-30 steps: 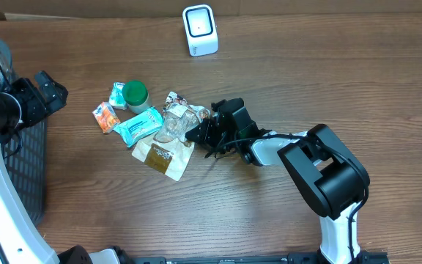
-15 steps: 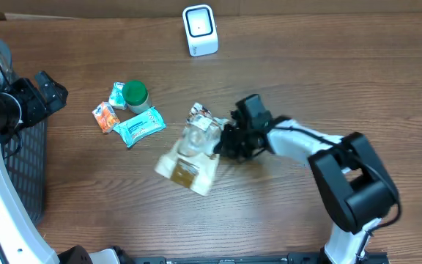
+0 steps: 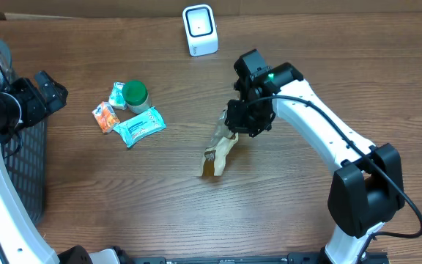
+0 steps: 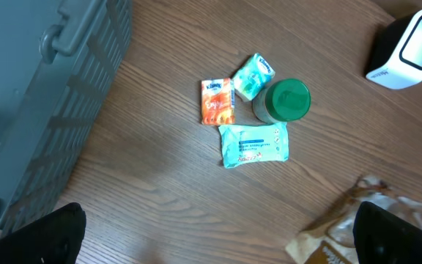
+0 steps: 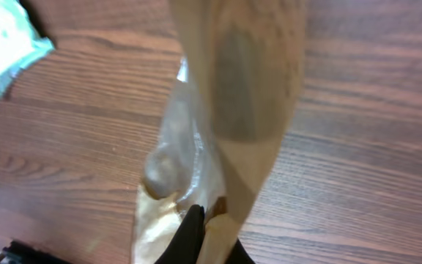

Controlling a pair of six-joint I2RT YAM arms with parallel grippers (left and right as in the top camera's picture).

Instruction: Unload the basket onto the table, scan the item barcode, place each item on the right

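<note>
Bare bench (image 3: 211, 81) is lying open between the hanging bag (image 3: 217, 152) and the scanner (image 3: 200, 29) at twelve o'clock; packets (image 3: 139, 126) are crowding ten o'clock, a dark slatted crate (image 3: 28, 169) blocking nine.

Tan bag (image 3: 217, 150), green lid (image 3: 135, 92), teal pack (image 3: 139, 126), orange packet (image 3: 106, 116), white scanner (image 3: 200, 29), brown wood-grain table (image 3: 86, 191)

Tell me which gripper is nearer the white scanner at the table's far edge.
Right. The right gripper, shut on the brown bag, sits below and right of the scanner in the overhead view; the left gripper hangs open far off at the table's left edge.
</note>
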